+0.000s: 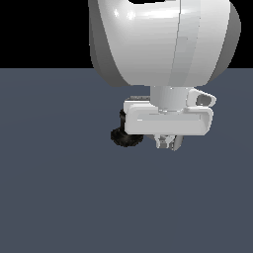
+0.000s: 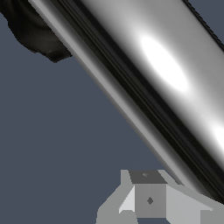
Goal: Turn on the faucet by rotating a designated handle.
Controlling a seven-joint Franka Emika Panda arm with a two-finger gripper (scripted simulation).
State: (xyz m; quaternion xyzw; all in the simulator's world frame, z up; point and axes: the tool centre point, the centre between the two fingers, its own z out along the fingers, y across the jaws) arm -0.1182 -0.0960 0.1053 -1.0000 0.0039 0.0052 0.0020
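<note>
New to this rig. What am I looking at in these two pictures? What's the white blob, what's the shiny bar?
Both are simulator renders. The exterior view, from a camera off the arm, shows the white robot arm hanging over a flat grey floor, its tool pointing down. Behind it, mostly hidden, sits the faucet, of which mainly black parts show. The wrist view is from a camera on the wrist: the shiny bar is the handle, very close, with one finger beside it. Whether the tool grips anything cannot be told.

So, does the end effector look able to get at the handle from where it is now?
Probably yes. In the wrist view the handle fills the frame right by a fingertip, with nothing between them. In the exterior view the end effector hides the handle, so contact is unclear.
</note>
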